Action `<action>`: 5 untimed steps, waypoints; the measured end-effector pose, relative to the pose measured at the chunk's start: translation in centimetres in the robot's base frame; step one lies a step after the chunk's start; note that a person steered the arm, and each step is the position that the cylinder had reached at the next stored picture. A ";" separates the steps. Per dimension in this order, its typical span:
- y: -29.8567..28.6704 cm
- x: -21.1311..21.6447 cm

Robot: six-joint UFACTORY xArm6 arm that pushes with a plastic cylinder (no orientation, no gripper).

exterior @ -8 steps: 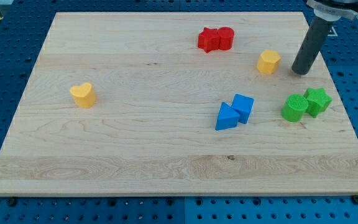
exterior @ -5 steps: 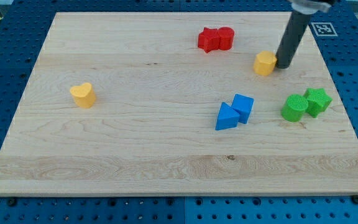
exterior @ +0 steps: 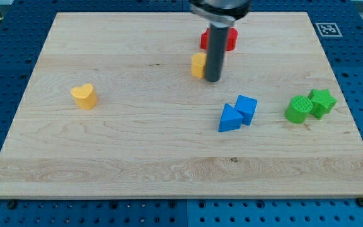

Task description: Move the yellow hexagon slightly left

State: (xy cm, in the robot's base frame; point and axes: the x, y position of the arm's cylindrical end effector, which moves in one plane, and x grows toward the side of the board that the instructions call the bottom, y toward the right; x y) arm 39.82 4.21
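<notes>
The yellow hexagon (exterior: pixel 198 65) lies on the wooden board (exterior: pixel 137 145), a little above the middle, partly hidden behind my rod. My tip (exterior: pixel 212 79) rests on the board against the hexagon's right side. Just above them sit two red blocks (exterior: pixel 205 40), largely covered by the rod, so their shapes do not show.
A yellow heart (exterior: pixel 84 96) lies at the view's left. Two blue blocks (exterior: pixel 238 112) touch each other right of the middle. A green cylinder (exterior: pixel 298 109) and a green star (exterior: pixel 322 101) touch at the view's right.
My rod swept left across the board, pushing the yellow hexagon from the right part to near the middle, below the red blocks. Other blocks stayed put.
</notes>
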 end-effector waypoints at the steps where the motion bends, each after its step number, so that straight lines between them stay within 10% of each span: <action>1: 1.0 0.0; 3: 4.0 -4.7; 5: -4.9 -0.2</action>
State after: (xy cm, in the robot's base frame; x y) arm 39.59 -0.69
